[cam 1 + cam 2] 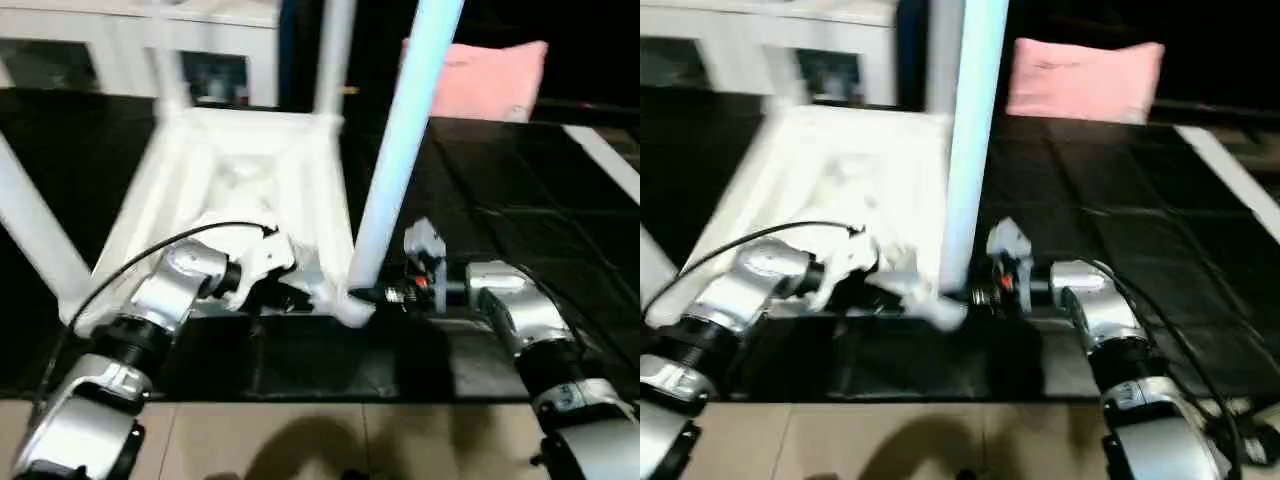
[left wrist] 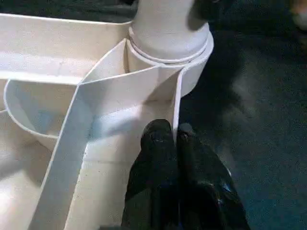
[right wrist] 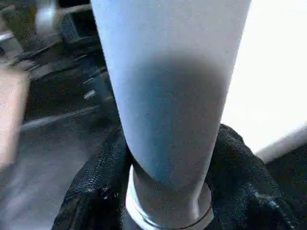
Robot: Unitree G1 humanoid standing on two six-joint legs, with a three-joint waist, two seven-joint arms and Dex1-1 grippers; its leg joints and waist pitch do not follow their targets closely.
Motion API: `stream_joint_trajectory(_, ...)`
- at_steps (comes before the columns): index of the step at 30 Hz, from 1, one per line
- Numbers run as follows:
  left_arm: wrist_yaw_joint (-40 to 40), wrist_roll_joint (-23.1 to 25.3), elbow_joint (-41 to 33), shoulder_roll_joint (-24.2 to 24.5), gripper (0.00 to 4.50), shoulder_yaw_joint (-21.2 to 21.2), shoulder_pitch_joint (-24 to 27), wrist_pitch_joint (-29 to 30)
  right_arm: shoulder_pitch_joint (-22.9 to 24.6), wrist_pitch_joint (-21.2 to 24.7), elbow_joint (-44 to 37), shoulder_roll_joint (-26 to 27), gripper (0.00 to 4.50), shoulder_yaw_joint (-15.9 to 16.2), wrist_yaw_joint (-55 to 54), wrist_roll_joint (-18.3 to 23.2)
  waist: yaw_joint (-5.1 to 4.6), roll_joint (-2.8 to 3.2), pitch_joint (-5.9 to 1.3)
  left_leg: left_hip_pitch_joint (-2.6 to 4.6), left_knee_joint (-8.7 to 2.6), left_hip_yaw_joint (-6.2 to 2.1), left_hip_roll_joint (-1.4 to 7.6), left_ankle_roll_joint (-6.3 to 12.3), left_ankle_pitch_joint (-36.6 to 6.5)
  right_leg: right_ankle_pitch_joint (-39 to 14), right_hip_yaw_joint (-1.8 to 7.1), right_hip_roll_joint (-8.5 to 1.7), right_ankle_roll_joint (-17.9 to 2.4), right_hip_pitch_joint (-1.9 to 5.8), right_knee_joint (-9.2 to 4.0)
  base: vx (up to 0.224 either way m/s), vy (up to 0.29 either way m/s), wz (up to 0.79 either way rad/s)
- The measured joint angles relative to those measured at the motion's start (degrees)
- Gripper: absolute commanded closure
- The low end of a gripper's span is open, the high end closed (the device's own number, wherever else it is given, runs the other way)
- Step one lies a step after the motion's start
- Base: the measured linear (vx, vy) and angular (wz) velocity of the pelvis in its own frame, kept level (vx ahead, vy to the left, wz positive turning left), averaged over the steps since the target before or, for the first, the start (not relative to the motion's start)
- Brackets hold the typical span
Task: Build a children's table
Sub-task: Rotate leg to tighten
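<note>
The tabletop lies upside down in the centre of the head views, ribbed underside up, on a black-covered table. That way the round corner sockets face upward and can take the legs from above. The near right socket, lower centre of the frame, already holds a leg, which rises steeply to the top edge. Other legs stand from other corners, one at the upper middle and one leaning out at the left edge.

The right gripper comes in level from the right and has its fingers clamped on either side of the leg just above the socket collar. Low on the leg is probably the best place to turn or press it home. The left gripper has its fingers closed on the tabletop's outer rim wall just beside the socket. I judge this a bracing grip that keeps the tabletop from sliding or twisting while the other arm works the leg.

The pockets between the ribs are empty. Beyond the table, a pink pillow sits at the upper right and a white cabinet at the upper left.
</note>
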Motion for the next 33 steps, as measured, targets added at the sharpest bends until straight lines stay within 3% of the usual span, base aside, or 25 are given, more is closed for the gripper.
stream_joint_trajectory(3, 7.7, 1.1, -0.5, -3.3, 4.50, 1.8, -0.6, 5.4, 0.0, 2.4, -0.6, 4.7, 2.55, -3.0, -13.5, -0.8, -1.20, -0.02, -0.02, 0.00, -0.03, -0.10, 0.03, -0.02, 0.0, 0.0, -0.01, 0.11, 0.0, -0.01, -0.04, 0.000, 0.000, 0.00)
stream_joint_trajectory(8, 19.9, 2.3, -0.2, -8.9, 4.50, 4.4, -1.7, 10.4, -3.2, 3.1, 2.3, 12.6, 2.55, -6.8, -34.8, -2.2, -2.13, 0.00, -0.07, -0.04, -0.19, -0.10, 0.01, 0.04, 0.0, 0.0, 0.01, 0.11, 0.0, -0.07, -0.08, 0.000, 0.000, 0.00)
stream_joint_trajectory(14, 25.5, 3.4, -0.1, -11.2, 4.50, 4.7, -2.2, 11.3, -5.0, 2.2, 3.7, 16.5, 2.55, -7.4, -46.6, -4.4, -2.03, 0.00, -0.07, -0.15, -0.29, -0.09, -0.01, 0.42, 0.1, 0.0, 0.02, 0.11, 0.0, -0.08, -0.27, 0.000, 0.000, 0.00)
stream_joint_trajectory(17, 25.6, 3.6, -0.1, -11.2, 4.50, 4.7, -2.2, 11.3, -5.0, 2.2, 3.7, 16.8, 2.55, -7.4, -47.2, -4.6, -2.05, 0.00, -0.07, -0.15, -0.28, -0.10, -0.01, 0.42, 0.1, 0.0, 0.02, 0.11, 0.0, -0.08, -0.26, 0.000, 0.000, 0.00)
stream_joint_trajectory(19, 25.4, 3.7, -0.1, -10.9, 4.50, 4.5, -2.2, 11.1, -4.9, 2.0, 3.7, 16.9, 1.99, -7.5, -46.9, -4.6, -2.05, 0.00, -0.07, -0.13, -0.28, -0.10, 0.00, 0.42, 0.1, 0.0, 0.02, 0.12, 0.0, -0.08, -0.23, 0.000, 0.000, 0.00)
stream_joint_trajectory(24, 23.5, 3.9, 0.3, -8.8, 4.50, 3.2, -2.5, 9.4, -2.3, 0.9, 2.2, 15.9, 1.65, -6.5, -43.5, -4.5, -2.11, 0.01, -0.07, -0.13, -0.29, -0.10, 0.00, 0.43, 0.1, 0.0, 0.04, 0.12, 0.0, -0.09, -0.23, 0.000, 0.000, 0.00)
stream_joint_trajectory(28, 20.7, 3.9, 1.8, -6.3, 4.50, 2.5, -2.8, 5.9, 1.4, -1.4, -0.2, 11.7, 1.29, -4.1, -35.0, -4.6, -2.14, 0.00, -0.06, -0.14, -0.28, -0.10, 0.01, 0.43, 0.1, 0.0, 0.03, 0.14, -0.1, -0.10, -0.23, 0.000, 0.000, 0.00)
stream_joint_trajectory(33, 14.5, 3.4, 1.9, -2.0, 4.50, 2.2, -2.4, 3.2, 4.8, -1.2, -4.9, 5.6, 0.85, -3.2, -19.3, -0.1, -1.69, -0.01, -0.04, -0.16, -0.24, -0.11, 0.01, 0.43, 0.1, 0.1, 0.03, 0.14, -0.1, -0.08, -0.23, 0.000, 0.000, 0.00)
